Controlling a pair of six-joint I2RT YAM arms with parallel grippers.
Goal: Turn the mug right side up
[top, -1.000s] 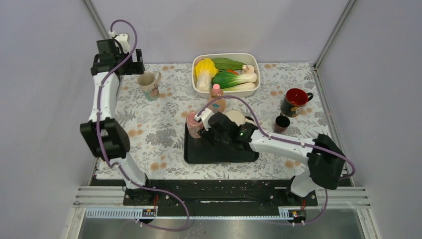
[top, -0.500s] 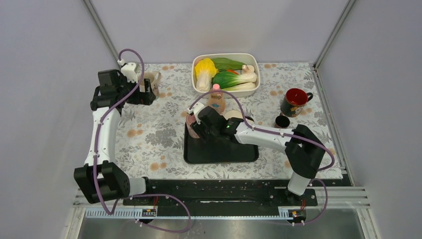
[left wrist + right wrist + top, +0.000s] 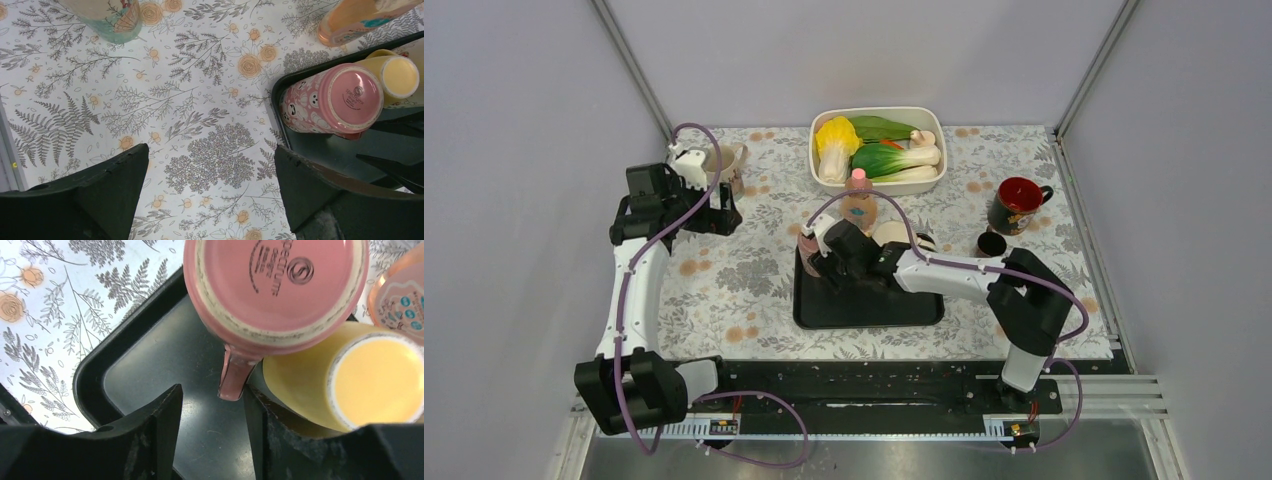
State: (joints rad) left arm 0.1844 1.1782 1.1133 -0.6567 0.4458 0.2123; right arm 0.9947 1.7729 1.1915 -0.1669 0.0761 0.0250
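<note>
Pink mug (image 3: 275, 285) base-up just ahead of right claw (image 3: 212, 395)
Its handle (image 3: 232, 375) is framed, unclamped, by parted fingers (image 3: 160, 425); left claw (image 3: 210, 150) is held wide.

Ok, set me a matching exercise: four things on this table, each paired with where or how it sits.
Things:
1 pink mug
2 dark mug
3 white dish
4 floral mug

Places or states:
A holds vegetables
B upside down on the black tray
C upright, red inside, far right
D stands at the far left

Pairs: 1-B; 2-C; 3-A; 4-D
</note>
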